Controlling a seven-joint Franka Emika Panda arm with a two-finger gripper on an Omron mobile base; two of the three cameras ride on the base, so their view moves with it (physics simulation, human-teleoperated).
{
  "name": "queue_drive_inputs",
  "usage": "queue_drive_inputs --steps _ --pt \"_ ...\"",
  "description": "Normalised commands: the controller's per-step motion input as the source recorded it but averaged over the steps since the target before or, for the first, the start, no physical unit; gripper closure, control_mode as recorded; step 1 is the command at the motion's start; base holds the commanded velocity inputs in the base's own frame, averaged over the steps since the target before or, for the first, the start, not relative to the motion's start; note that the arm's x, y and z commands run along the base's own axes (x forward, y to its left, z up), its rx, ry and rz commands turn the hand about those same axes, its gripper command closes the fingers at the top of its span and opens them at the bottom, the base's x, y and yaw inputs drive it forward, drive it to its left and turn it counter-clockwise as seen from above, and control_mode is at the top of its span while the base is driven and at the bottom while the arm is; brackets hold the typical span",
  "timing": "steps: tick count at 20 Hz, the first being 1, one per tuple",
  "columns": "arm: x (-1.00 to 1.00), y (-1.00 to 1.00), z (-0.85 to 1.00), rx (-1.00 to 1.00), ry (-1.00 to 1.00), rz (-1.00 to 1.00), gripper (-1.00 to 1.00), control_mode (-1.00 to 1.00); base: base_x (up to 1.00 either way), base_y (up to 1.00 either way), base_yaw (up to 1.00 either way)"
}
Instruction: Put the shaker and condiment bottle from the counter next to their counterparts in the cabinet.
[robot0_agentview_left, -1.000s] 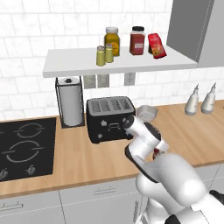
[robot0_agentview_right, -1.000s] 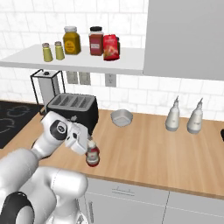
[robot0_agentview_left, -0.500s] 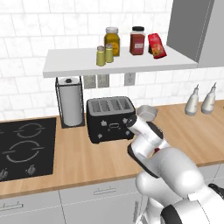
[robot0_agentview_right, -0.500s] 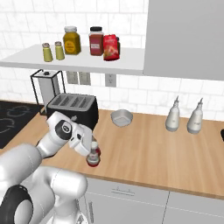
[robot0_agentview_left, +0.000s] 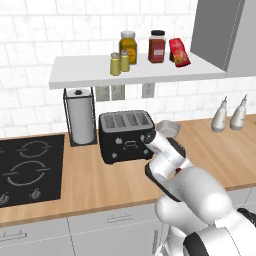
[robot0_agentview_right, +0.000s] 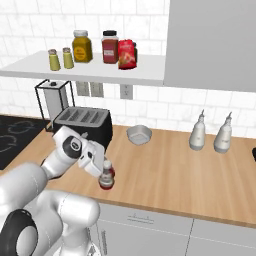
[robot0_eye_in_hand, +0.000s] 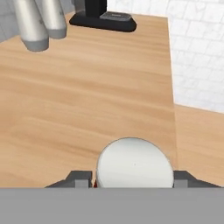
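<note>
Right base view: two small yellow-green shakers (robot0_agentview_right: 60, 59) already share the white shelf (robot0_agentview_right: 100, 71). The claw (robot0_agentview_right: 102, 171) straddles the red condiment bottle (robot0_agentview_right: 106, 175) on the wooden table (robot0_agentview_right: 170, 175), grip unconfirmed; shelving remains.

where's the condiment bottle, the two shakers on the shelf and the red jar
condiment bottle (robot0_agentview_right: 106, 176): right base view, red body.
shakers (robot0_agentview_right: 53, 60): right base view, left one's yellow-green body.
red jar (robot0_agentview_right: 110, 49): right base view, its front.

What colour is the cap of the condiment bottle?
Pale white on the condiment bottle, best in the hand view.
</note>
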Motion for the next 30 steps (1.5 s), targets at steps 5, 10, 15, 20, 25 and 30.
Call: queue_drive_inputs --steps 5,10,15,20,25,30 --pt "-0.21 0.00 0.17 0.00 -0.09 0.03 1.00 -1.00 0.00 0.00 0.00" --pt "-0.33 0.00 0.51 -0.07 -0.14 0.17 1.00 -1.00 0.00 0.00 0.00" --pt "-0.41 0.00 0.62 -0.15 -0.16 0.19 1.00 -1.00 0.00 0.00 0.00" --pt "-0.33 0.00 0.65 -0.09 -0.09 0.15 1.00 -1.00 0.00 0.00 0.00" --pt "-0.28 0.00 0.69 -0.06 -0.07 0.13 1.00 -1.00 0.00 0.00 0.00" --pt "-0.10 0.00 0.75 -0.02 -0.01 0.15 1.00 -1.00 0.00 0.00 0.00"
